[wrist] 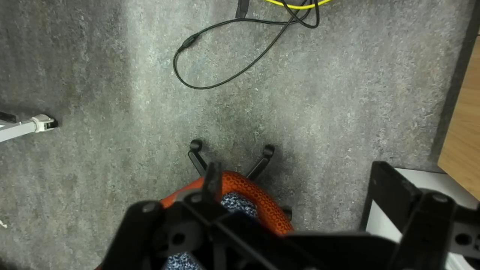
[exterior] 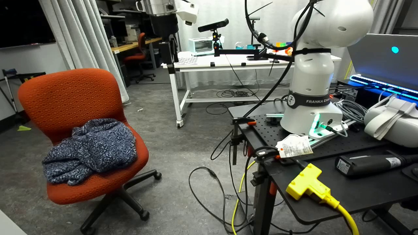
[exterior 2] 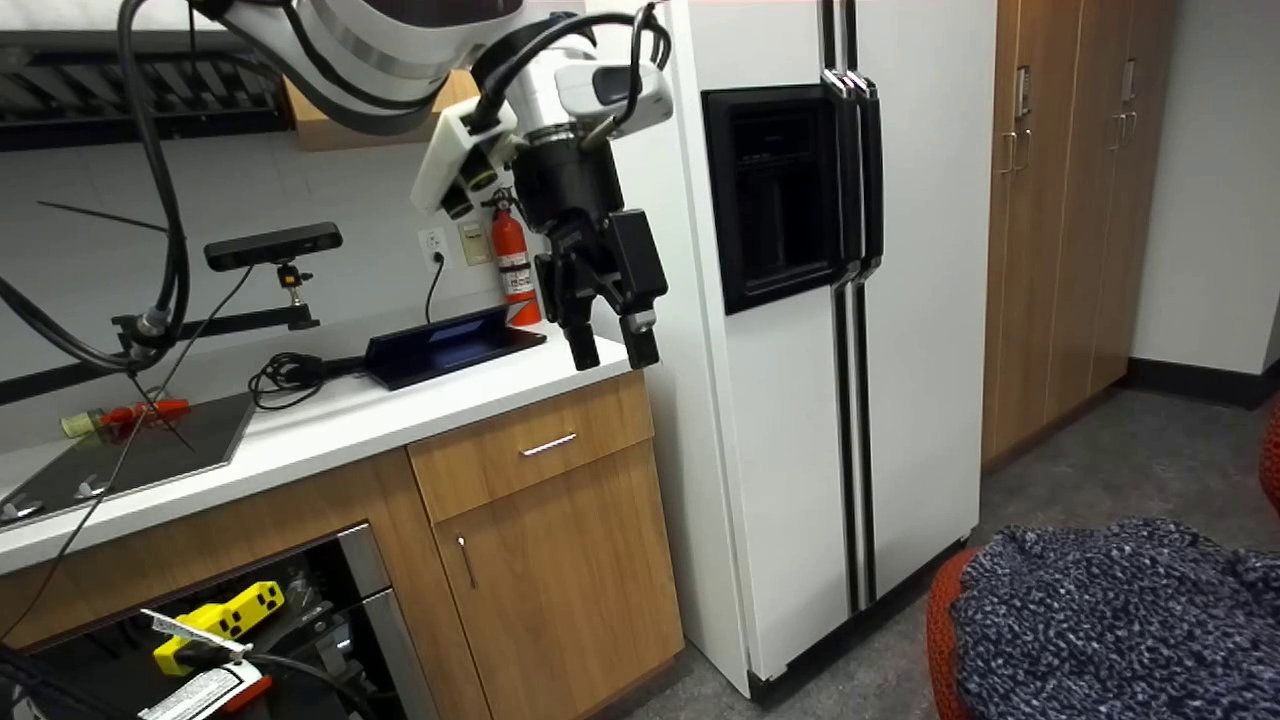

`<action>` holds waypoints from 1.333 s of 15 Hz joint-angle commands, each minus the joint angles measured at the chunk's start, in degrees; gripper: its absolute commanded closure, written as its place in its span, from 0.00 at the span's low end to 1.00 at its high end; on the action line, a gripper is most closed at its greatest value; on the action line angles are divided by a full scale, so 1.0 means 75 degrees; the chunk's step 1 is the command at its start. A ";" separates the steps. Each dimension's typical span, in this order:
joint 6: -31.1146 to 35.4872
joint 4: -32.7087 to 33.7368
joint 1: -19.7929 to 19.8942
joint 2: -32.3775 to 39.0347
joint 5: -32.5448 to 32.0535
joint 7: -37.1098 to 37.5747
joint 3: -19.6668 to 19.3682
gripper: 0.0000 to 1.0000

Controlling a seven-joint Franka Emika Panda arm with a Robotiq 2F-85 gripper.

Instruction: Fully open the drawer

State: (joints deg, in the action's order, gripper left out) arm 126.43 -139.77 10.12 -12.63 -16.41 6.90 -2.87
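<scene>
The drawer (exterior 2: 535, 428) is shut, as I see it from here, just beside the white fridge (exterior 2: 910, 400), its inside hidden behind the front with its silver handle (exterior 2: 549, 444). The gripper (exterior 2: 612, 348) hangs before the fridge's side, its fingers (exterior 2: 642, 350) spread wide; the arm (exterior 2: 440, 50) runs out of sight above. In the wrist view the gripper, blurred, covers part of an orange chair (wrist: 242, 183), and a slice of wood (wrist: 463, 131) is cut off at the edge, too little to say what it belongs to. The white counter (exterior 2: 350, 425) runs from the fridge's near side to a dark cooktop (exterior 2: 150, 450), also cut off; tall cabinets (exterior 2: 1065, 230) stand on the fridge's far side, and grey floor (exterior 2: 1130, 470) spreads in front of it
</scene>
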 commanded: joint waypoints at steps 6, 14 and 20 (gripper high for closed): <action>0.0690 0.0100 -0.1196 0.0182 0.2023 -0.0185 0.0333 0.00; 0.2316 0.0501 -0.2081 0.1216 0.3437 -0.0249 0.1010 0.00; 0.2215 0.0428 -0.2041 0.1187 0.3187 -0.0046 0.1042 0.00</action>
State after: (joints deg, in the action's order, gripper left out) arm 143.20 -136.63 -5.27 -3.69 7.51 6.55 4.87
